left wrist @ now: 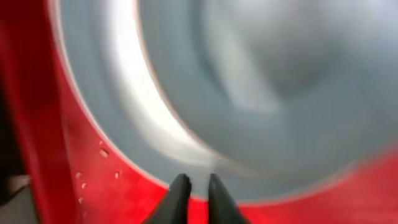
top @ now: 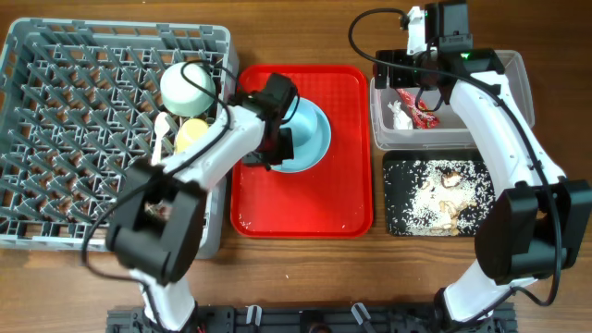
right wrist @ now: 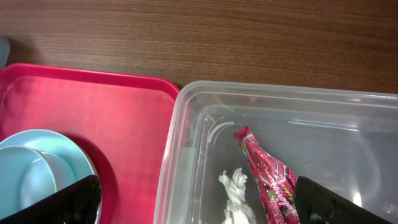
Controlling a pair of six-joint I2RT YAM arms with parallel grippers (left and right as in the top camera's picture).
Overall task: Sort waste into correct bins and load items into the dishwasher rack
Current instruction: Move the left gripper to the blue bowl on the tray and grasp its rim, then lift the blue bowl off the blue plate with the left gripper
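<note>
The pale blue plate lies on the red tray and fills the left wrist view as a blur. My left gripper hovers at the plate's near rim, its jaws almost shut with a thin gap and nothing between them. My right gripper stands wide open above the clear tub, which holds the red wrapper and the white paper scrap. Rice crumbs cover the black tray. In the grey rack sit a mint bowl, a yellow cup and a white spoon.
The rack takes up the table's left side, the red tray the middle, the tub and black tray the right. My left arm crosses the rack's right wall. Bare wooden table lies behind the tub and tray.
</note>
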